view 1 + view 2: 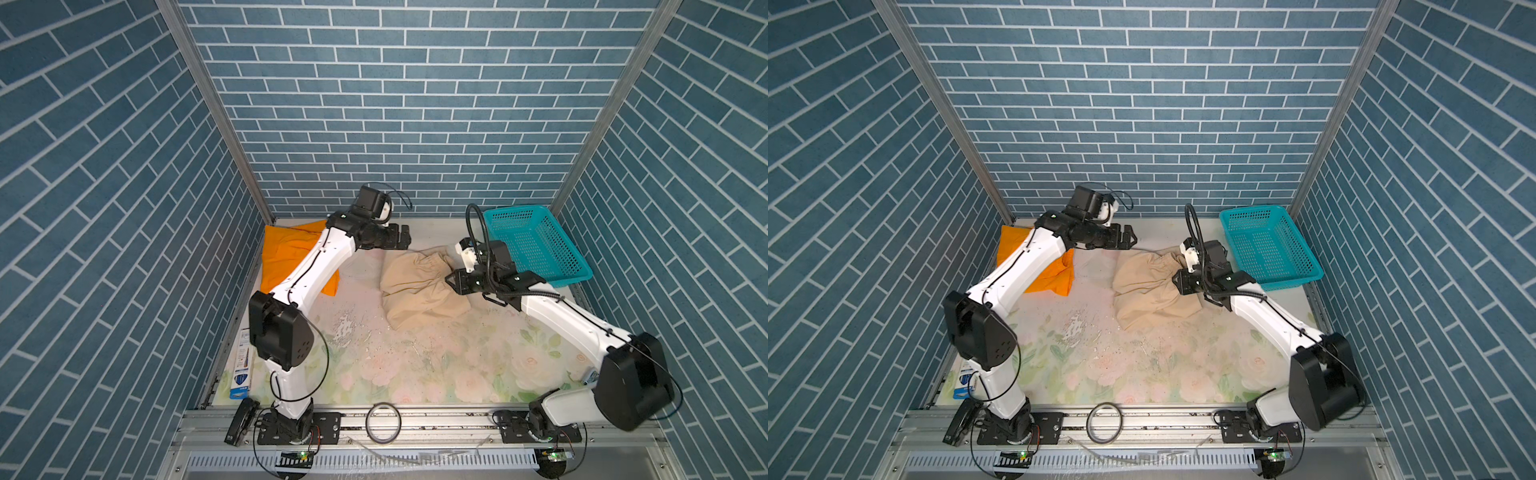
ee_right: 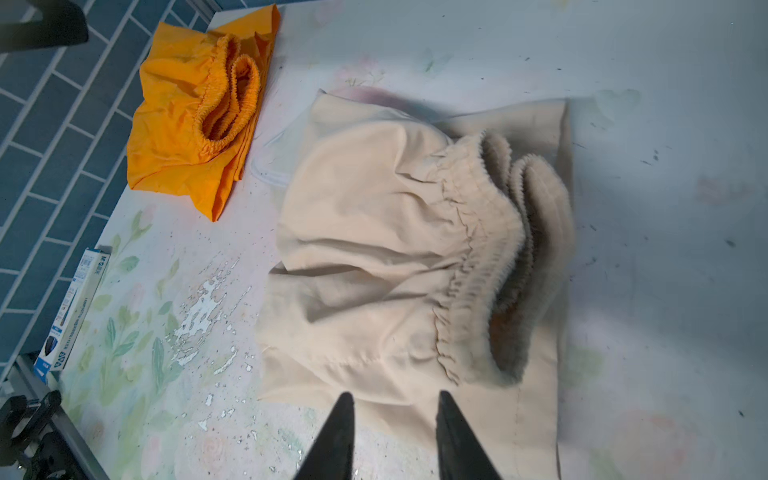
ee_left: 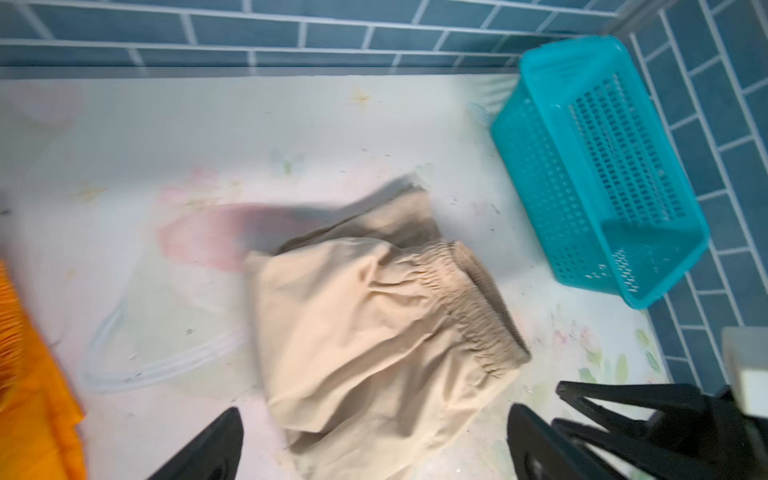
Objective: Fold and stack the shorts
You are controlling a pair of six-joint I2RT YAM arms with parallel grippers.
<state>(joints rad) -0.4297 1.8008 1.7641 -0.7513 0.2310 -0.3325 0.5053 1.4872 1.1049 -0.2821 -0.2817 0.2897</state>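
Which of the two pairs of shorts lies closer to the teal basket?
The beige shorts: they lie crumpled near the teal basket, while the orange shorts lie far from it, on the left side in both top views.

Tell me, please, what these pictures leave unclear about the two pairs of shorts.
- Orange shorts: left arm covers their middle in both top views; cut off and blurred in the left wrist view.
- Beige shorts: own folds hide the lower layers; right gripper covers one edge in both top views.
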